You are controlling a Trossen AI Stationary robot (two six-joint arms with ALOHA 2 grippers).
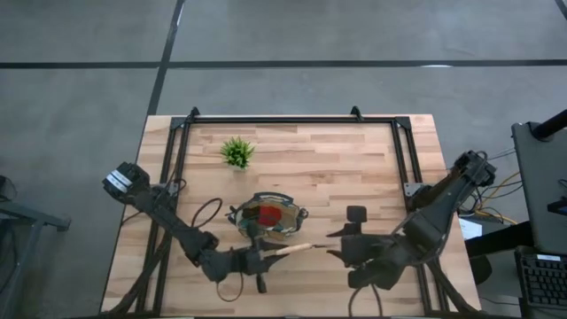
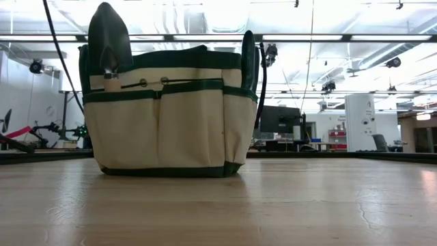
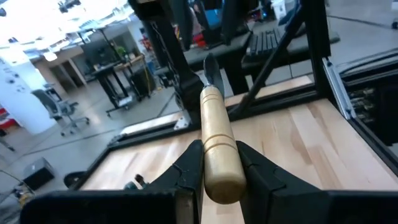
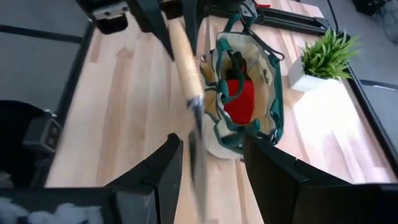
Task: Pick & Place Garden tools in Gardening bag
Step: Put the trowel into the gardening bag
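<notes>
The tan gardening bag (image 1: pixel 268 219) with green trim stands on its base at mid table, a red-headed piece (image 1: pixel 269 213) inside. In the low view a trowel (image 2: pixel 109 34) sticks out of a pocket of the bag (image 2: pixel 164 116). My left gripper (image 1: pixel 260 257), near the table's front edge, is shut on a wooden-handled metal tool (image 1: pixel 291 250); trowel or fork, I cannot tell. My right gripper (image 4: pixel 211 174) is open, its fingers on either side of the tool's metal end (image 4: pixel 198 146) without touching it. It also shows in the high view (image 1: pixel 334 245). My left gripper pinches the wooden handle's butt end (image 3: pixel 221 171) between its two fingers (image 3: pixel 191 167). The fingers come level from the table's left and lie along the handle. The tool sticks out level toward the right, its metal end (image 3: pixel 211 68) foremost, lifted clear of the table.
A small spiky green plant (image 1: pixel 236 152) in a white pot stands at the far left of the table. A black frame (image 1: pixel 292 119) runs along the table's far and side edges. Bare wood lies right of the bag.
</notes>
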